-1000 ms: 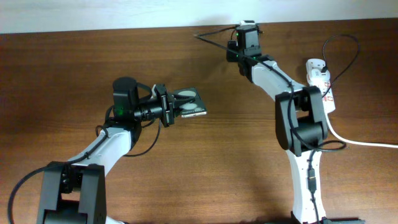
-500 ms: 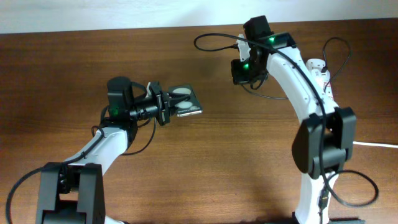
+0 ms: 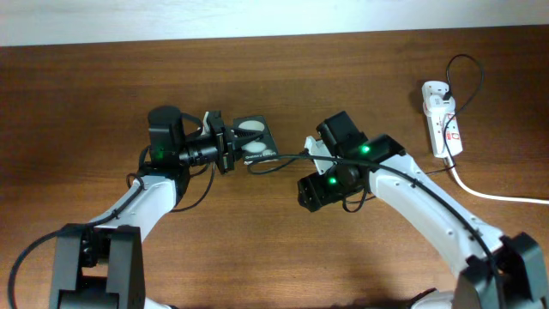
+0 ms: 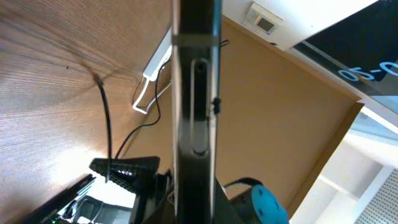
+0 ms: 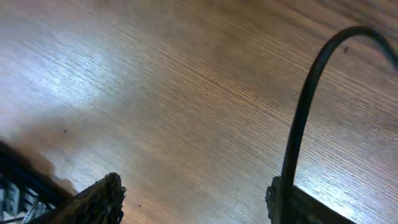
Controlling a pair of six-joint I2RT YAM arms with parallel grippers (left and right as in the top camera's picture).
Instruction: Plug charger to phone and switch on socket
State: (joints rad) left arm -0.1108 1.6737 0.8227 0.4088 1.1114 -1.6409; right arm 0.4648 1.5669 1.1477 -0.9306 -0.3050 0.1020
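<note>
The left gripper (image 3: 225, 151) is clamped on the slim black glossy phone (image 3: 256, 140) left of centre, but the right gripper (image 5: 191, 190) has its jaws apart, so the thin black charger cable (image 5: 303, 106) leaning against it may slide off.

The phone (image 3: 255, 142) is sitting in the left gripper (image 3: 228, 148), left of centre. The socket (image 3: 442, 120) is lying far right, the charger (image 3: 276, 162) running between them.

- Worktop (image 3: 86, 103): brown wood, visible grain, soft sheen.
- Phone (image 3: 257, 140): glossy black face.
- Socket (image 3: 442, 116): smooth white plastic.
- Charger (image 5: 297, 124): thin cable, matt black coat.
</note>
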